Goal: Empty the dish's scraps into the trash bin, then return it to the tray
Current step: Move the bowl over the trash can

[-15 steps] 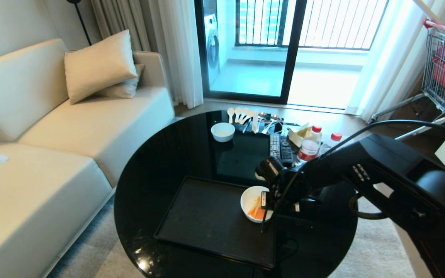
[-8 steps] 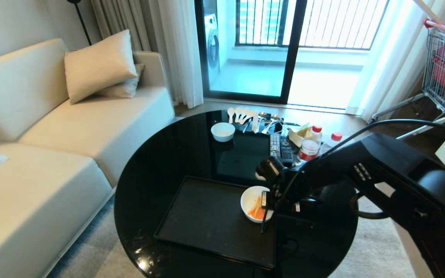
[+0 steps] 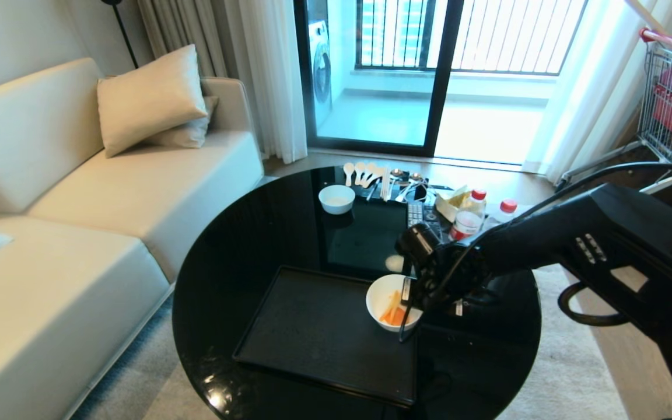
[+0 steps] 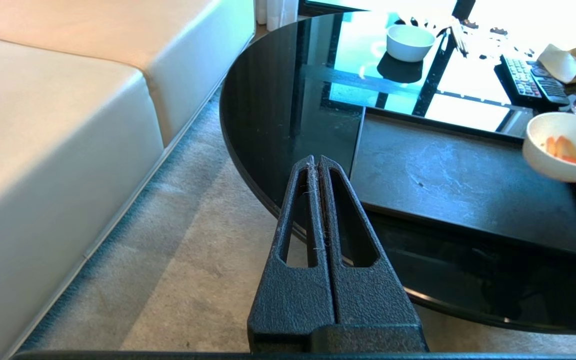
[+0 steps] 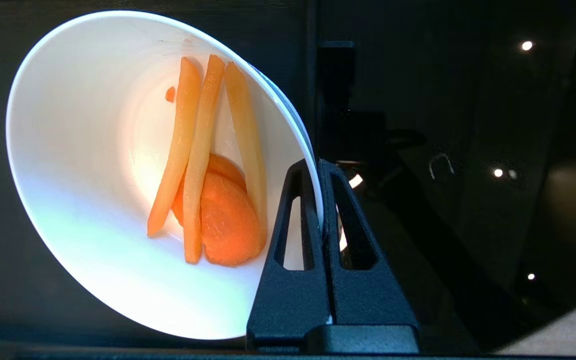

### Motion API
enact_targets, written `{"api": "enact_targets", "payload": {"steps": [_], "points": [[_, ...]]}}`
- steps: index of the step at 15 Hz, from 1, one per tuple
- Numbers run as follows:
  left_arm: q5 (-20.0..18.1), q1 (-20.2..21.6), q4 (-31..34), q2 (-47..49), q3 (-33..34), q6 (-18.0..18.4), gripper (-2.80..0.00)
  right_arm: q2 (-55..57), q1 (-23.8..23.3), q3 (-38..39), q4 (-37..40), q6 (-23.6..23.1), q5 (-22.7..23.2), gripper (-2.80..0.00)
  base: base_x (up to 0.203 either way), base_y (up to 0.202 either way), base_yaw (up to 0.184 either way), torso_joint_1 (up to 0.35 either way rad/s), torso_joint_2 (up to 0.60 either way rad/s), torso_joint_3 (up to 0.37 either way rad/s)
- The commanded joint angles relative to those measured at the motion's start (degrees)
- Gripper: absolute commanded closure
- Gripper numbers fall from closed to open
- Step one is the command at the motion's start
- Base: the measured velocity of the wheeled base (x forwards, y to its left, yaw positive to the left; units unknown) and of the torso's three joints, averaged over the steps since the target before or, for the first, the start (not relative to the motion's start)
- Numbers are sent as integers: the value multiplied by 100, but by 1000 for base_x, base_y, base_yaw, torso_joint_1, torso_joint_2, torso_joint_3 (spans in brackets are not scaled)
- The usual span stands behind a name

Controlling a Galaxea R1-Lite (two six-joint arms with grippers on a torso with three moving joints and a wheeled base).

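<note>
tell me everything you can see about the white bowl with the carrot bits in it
The plain round deep glossy white bowl looks ceramic, with a thin rim and a smooth clean inside. It holds pale orange strips leaning on round orange carrot slices. It hangs tilted just above the right end of the flat matte black rectangular tray, on the round black glass table. The right pincer is shut on its rim, one finger inside, one outside.

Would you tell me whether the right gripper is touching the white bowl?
Touching: the right wrist view shows the right gripper clamped on the dish rim.
</note>
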Motion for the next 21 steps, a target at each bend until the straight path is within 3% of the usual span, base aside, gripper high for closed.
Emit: {"api": "enact_targets", "payload": {"steps": [1,5,9,14,21], "points": [[5,0,-1,-2,0,-1,0,-535,-66,333,6,135,-6,0,0,0,0,0,0,0],[5,0,-1,-2,0,-1,0,-1472,-320,1071,2,247,-6,0,0,0,0,0,0,0],[5,0,-2,-2,0,-1,0,-2523,-890,1987,-2,251,-8,0,0,0,0,0,0,0],[5,0,-1,-2,0,-1,0,-4276,-1316,3598,-2,238,-28,0,0,0,0,0,0,0],[5,0,-2,-2,0,-1,0,-6100,-1487,5764,-9,234,-19,0,0,0,0,0,0,0]]}}
